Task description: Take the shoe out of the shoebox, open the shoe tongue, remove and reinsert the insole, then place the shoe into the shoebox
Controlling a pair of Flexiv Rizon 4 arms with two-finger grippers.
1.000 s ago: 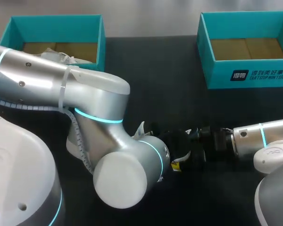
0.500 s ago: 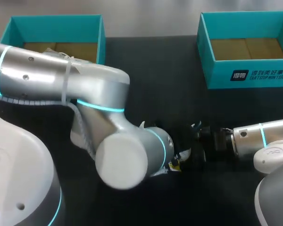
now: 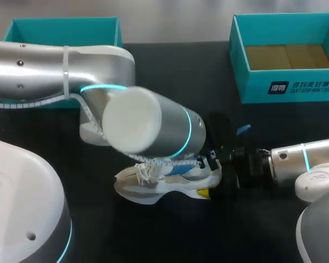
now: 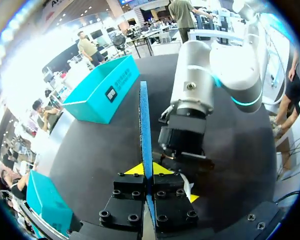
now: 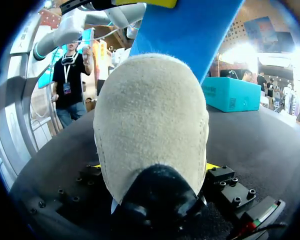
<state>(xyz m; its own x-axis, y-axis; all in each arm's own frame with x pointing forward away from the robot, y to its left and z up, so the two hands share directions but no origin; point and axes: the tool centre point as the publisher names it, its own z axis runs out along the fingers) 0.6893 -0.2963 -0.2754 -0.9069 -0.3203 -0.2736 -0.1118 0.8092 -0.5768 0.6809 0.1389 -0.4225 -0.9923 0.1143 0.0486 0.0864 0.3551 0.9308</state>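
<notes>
Left gripper point(image 4: 151, 171) pinches the blue insole point(image 4: 144, 125), right gripper point(image 5: 154, 167) clamps the shoe point(image 5: 152, 120), a teal shoebox point(image 3: 288, 90) beyond.

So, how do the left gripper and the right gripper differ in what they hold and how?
The left gripper pinches the thin blue insole, jaws nearly together; the right gripper clasps the shoe by its broad beige heel, jaws wide apart. The left gripper's insole hangs above the heel; the right gripper's shoe rests on the table. Both are shut on something.
</notes>
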